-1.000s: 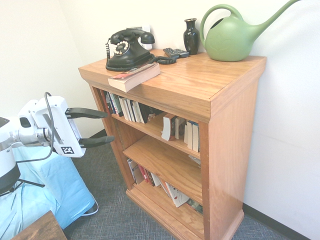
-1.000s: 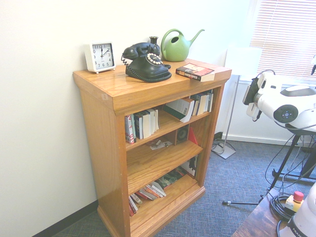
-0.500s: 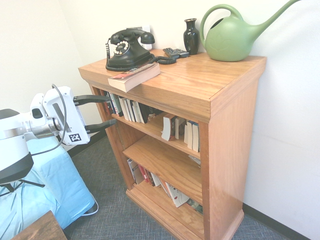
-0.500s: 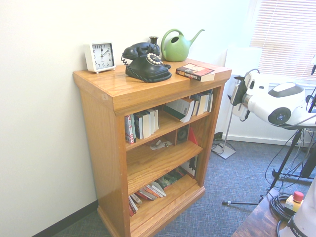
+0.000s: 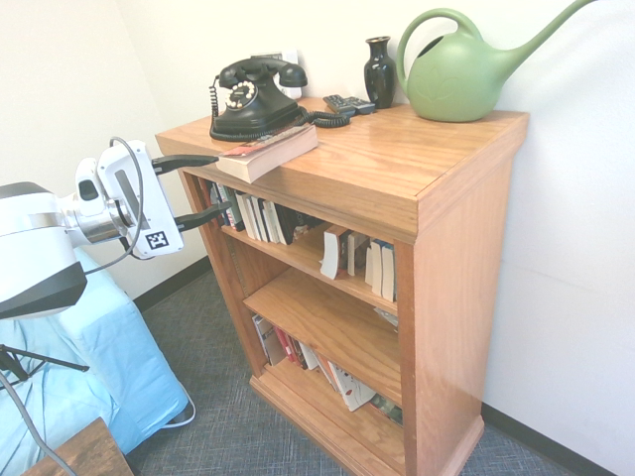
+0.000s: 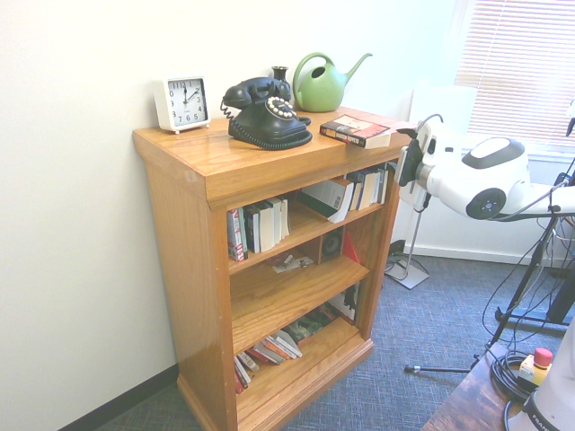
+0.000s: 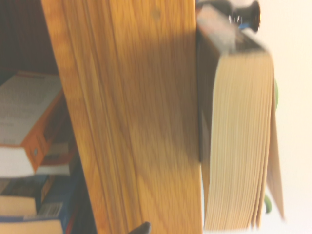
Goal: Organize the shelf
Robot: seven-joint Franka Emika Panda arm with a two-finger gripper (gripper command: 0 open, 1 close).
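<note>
Change: the arm has swung in toward the shelf [image 5: 397,188] since the earlier frames; the gripper [image 5: 203,188] now sits at the top board's corner, higher and closer than before.
Claw: two black fingers spread wide, one above the other, pointing level at the board's edge; nothing held between them. In the second exterior view the gripper [image 6: 406,162] shows only from behind.
Shelf place: against a white wall on grey-blue carpet, three tiers, the arm at its open front.
Shelf material: orange-brown wood with strong grain, thick overhanging top board, solid side panels, stepped base moulding.
Book [image 5: 266,151]: thick paperback lying flat at the top's front edge, just ahead of the claw; reddish cover, cream page block. The wrist view shows its page edges [image 7: 239,141] blurred beside the grained board [image 7: 131,117].
Phone [image 5: 253,96]: glossy black rotary set with white dial and coiled cord, behind the book.
Vase [image 5: 379,71]: small, dark, glazed, narrow-necked, at the back.
Can [image 5: 466,71]: matte green plastic watering can, round body, loop handle, long spout.
Clock [image 6: 181,103]: square white case, white face, at the far end from the arm.
Upper tier: books upright in two groups, some leaning.
Middle tier: mostly bare wood, a few small items at the back.
Bottom tier: books slumped and tilted.
</note>
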